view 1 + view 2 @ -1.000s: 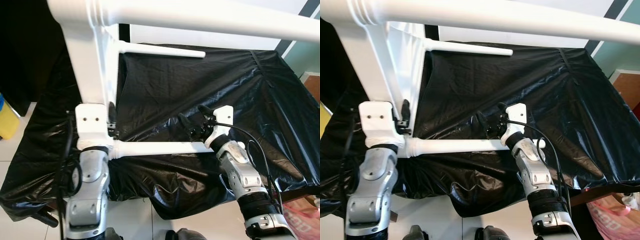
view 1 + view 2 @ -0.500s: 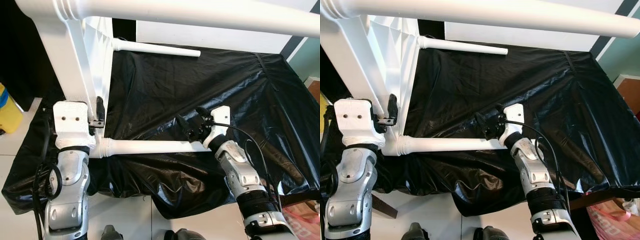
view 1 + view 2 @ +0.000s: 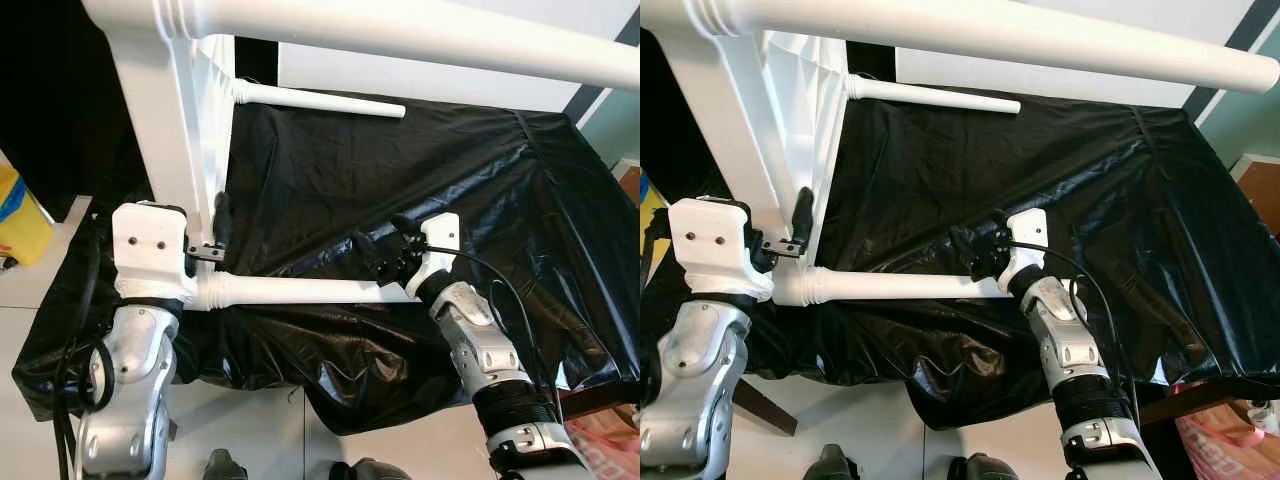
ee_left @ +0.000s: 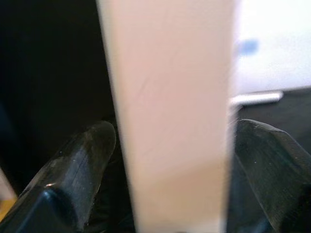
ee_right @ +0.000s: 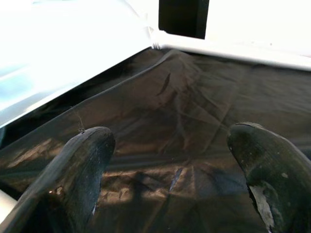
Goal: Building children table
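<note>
While the left pincer (image 3: 212, 232) is open around the white table (image 3: 190, 150) panel standing on edge over a black sheet (image 3: 400, 180), the right pincer (image 3: 385, 245) hovers spread above one horizontal leg (image 3: 300, 291).

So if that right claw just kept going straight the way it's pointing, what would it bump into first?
Probably the black plastic sheet right ahead of the right gripper; beyond it lies a white table leg. Depth is hard to judge.
</note>
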`<state>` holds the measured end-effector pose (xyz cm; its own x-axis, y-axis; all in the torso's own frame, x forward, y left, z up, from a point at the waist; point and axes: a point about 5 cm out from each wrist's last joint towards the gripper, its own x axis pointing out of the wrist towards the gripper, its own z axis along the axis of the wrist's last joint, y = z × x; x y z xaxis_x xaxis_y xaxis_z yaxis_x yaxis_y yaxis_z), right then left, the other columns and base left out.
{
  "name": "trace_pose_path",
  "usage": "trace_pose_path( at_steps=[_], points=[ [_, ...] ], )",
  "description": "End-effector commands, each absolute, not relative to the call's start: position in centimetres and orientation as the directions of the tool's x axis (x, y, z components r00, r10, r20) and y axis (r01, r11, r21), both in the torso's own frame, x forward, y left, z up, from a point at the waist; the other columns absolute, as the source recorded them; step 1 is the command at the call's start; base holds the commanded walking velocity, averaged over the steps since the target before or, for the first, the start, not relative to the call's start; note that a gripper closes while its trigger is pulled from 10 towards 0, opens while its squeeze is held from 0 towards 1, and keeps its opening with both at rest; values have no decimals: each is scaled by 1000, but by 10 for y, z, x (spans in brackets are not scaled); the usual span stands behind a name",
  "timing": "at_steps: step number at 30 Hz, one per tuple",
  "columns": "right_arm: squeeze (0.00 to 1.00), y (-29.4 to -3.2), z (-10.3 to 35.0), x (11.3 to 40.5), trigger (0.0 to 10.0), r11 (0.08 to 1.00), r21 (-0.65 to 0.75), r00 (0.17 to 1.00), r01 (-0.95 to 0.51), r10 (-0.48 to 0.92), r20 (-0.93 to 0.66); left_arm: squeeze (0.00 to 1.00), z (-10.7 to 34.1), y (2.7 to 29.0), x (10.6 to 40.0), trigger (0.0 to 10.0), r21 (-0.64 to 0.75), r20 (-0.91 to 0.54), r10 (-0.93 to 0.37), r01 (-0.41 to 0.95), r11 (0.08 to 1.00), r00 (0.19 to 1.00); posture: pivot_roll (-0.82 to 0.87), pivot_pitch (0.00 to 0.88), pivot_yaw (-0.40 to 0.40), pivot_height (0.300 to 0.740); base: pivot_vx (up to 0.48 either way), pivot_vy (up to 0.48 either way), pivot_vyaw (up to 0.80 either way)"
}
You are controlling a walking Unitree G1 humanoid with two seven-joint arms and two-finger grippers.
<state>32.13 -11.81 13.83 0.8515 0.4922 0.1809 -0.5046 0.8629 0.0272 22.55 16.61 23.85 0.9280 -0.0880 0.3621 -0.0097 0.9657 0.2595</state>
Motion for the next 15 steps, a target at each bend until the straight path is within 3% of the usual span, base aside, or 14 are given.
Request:
trace_pose_path(
  at_steps=[1, 15],
  points=[
    [0, -121, 135, 322, 10000, 865, 21, 854, -502, 492, 167, 0, 242, 159, 219, 10000, 276, 373, -171, 66, 959, 912, 120, 93, -147, 740, 0, 0, 0],
    [0, -108, 133, 327, 10000, 832, 29, 825, -554, 543, 156, 0, 251, 155, 181, 10000, 276, 400, -186, 76, 958, 898, 210, 91, -195, 740, 0, 0, 0]
  ],
)
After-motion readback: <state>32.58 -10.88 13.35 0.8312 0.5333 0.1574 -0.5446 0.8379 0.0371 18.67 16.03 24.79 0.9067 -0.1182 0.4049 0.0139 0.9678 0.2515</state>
